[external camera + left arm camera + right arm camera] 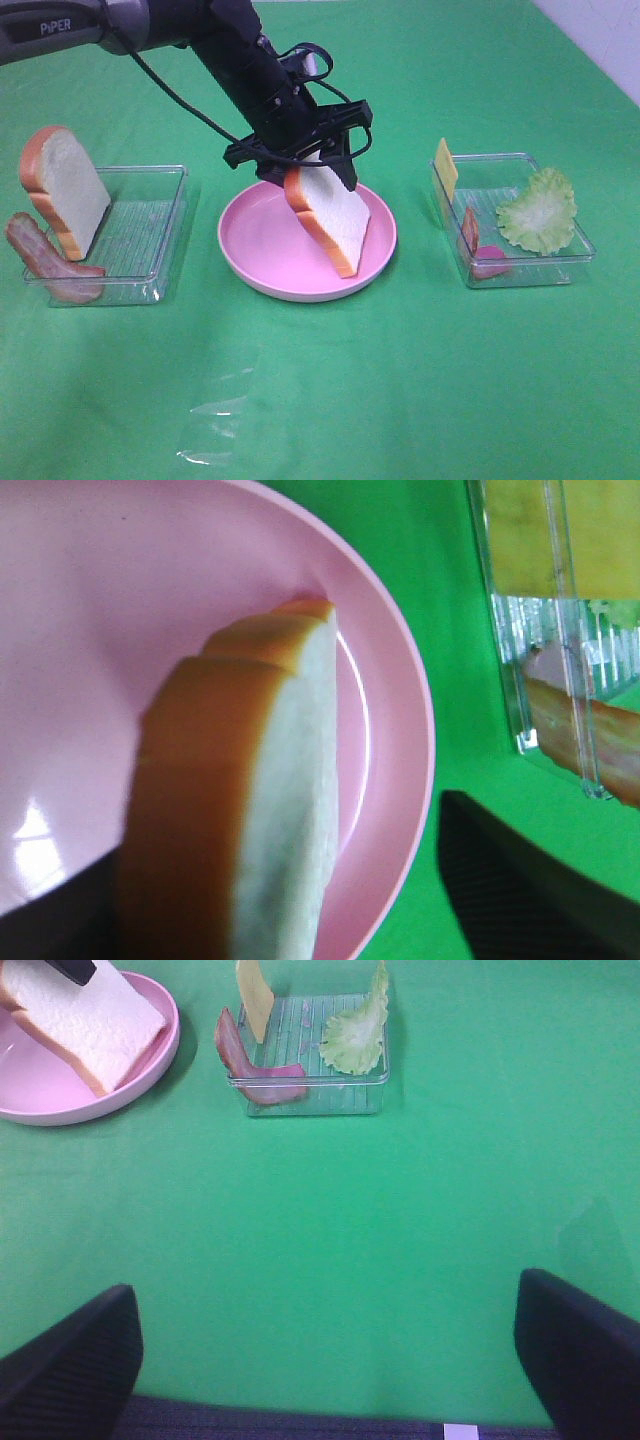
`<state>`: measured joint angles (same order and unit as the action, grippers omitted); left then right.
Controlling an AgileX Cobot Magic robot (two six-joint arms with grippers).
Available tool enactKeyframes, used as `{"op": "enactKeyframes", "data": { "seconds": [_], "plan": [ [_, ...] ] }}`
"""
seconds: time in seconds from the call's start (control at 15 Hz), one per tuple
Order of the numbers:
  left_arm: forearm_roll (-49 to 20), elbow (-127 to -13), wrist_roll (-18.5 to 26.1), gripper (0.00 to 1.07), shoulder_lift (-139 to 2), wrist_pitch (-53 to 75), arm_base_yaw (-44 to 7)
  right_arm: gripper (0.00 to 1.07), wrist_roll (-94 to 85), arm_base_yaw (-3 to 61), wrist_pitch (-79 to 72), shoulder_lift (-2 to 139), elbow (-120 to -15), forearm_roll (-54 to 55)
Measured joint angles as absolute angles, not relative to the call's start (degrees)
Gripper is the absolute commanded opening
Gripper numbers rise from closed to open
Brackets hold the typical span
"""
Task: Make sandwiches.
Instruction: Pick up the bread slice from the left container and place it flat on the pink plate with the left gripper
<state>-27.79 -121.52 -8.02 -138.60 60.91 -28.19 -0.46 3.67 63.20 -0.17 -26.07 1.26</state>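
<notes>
Leaning on pink plate [262, 262], bread slice [335, 218], top edge btwn spread-apart jaws of left pincer [316, 172].

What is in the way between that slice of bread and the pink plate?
Nothing visible. The bread slice already leans with its lower edge on the pink plate, its top between the fingers of the left gripper. No other food lies on the plate.
</notes>
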Motion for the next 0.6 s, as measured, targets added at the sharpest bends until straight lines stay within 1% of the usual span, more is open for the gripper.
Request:
{"op": "enactKeyframes", "data": {
  "seconds": [0.07, 0.13, 0.2, 0.4, 0.53, 0.6],
  "plan": [
    [-26.93, -121.52, -8.02, 0.99, -138.60, 61.76, -28.19, 0.96, -0.46, 3.67, 63.20, -0.17, -26.07, 1.26],
    [-24.81, -121.52, -8.02, 0.99, -138.60, 62.97, -28.19, 0.96, -0.46, 3.67, 63.20, -0.17, -26.07, 1.26],
    [-24.24, -121.52, -8.02, 0.99, -138.60, 63.14, -28.19, 0.96, -0.46, 3.67, 63.20, -0.17, -26.07, 1.26],
    [-19.54, -121.52, -10.20, 0.99, -138.43, 64.69, -28.25, 0.96, -0.46, 3.67, 63.20, -0.17, -26.07, 1.26],
    [-16.44, -121.52, -10.77, 0.99, -137.62, 65.72, -28.25, 0.96, -0.46, 3.67, 63.20, -0.17, -26.07, 1.26],
    [-11.63, -121.52, -11.06, 0.99, -135.22, 67.72, -28.30, 0.96, -0.46, 3.67, 63.20, -0.17, -26.07, 1.26]
  ]
}}
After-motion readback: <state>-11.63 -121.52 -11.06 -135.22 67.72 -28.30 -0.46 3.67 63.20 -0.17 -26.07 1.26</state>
